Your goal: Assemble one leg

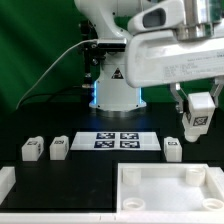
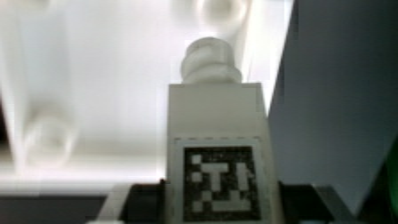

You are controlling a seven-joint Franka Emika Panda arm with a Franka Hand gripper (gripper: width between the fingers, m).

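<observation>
The leg (image 1: 195, 123) hung at the exterior view's right, gripped tight in the jaws, over the panel (image 1: 170, 190) on the worktop (image 1: 60, 190). I'd judge it should go straight down, kept upright, its round tip (image 2: 208, 60) centred on a corner socket (image 1: 191, 172) before any turning.

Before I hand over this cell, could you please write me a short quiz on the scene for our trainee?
1. How many legs rest on the table?
2. True or false: the fingers are empty.
3. The marker board lies: A) on the square panel; B) on the table, between loose legs; C) in the fingers.
Key: 1. Three. 2. False: they grip a fourth leg. 3. B.
</observation>
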